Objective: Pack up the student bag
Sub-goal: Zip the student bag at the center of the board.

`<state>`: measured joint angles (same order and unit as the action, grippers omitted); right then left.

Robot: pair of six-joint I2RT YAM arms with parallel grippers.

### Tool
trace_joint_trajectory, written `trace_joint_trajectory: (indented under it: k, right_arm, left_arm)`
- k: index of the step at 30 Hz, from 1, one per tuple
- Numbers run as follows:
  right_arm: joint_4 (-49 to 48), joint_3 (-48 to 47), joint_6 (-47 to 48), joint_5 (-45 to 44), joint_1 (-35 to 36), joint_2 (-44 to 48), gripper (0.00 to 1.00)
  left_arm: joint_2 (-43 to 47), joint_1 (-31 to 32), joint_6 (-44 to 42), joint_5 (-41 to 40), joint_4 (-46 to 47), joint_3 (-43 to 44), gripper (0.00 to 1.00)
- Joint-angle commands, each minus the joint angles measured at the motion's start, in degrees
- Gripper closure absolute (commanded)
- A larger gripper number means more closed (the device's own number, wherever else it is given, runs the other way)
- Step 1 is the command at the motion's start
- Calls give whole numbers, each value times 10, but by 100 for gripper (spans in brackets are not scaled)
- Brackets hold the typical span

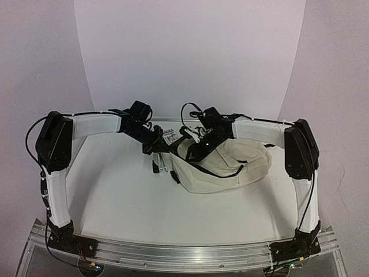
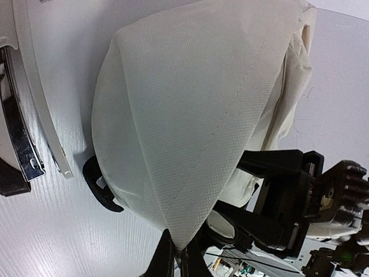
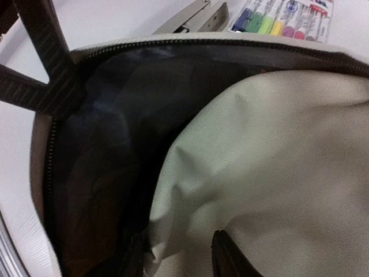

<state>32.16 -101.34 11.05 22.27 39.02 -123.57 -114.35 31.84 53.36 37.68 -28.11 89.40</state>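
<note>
The student bag is laid on the white table, a little right of the middle and toward the far side, between the two arms. Its mouth is unzipped, so the dark grey lining is shown in the right wrist view. The left pincer is closed on a pointed fold of the bag's cream cloth, which is stretched like a tent from that point. The right pincer is held at the open mouth. One dark finger is seen against the cream fabric, but the cloth is not clamped. A black finger of the left pincer is seen at the rim. Off the bag's left end, a pack of coloured markers and a grey stapler-like thing are lying on the table.
</note>
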Motion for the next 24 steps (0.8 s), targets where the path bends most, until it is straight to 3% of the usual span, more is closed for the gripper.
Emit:
trace_joint_trajectory:
  k: [1, 4, 7, 10, 15, 24]
  right_arm:
    - [-30, 14, 23, -80, -4, 20, 47]
    - [-28, 32, 6, 0, -14, 59, 33]
    - [-6, 33, -3, 65, -34, 105, 28]
    - [21, 47, 30, 80, -36, 148, 34]
    - [48, 105, 60, 79, -25, 155, 61]
    - [30, 122, 45, 31, 5, 85, 62]
  left_arm:
    - [24, -25, 1, 22, 32, 29, 100]
    - [22, -46, 19, 32, 62, 23, 100]
    - [0, -49, 7, 44, 47, 55, 100]
    - [-11, -49, 3, 53, 44, 68, 100]
    - [-19, -53, -7, 49, 33, 83, 100]
    - [-50, -53, -14, 47, 24, 111, 100]
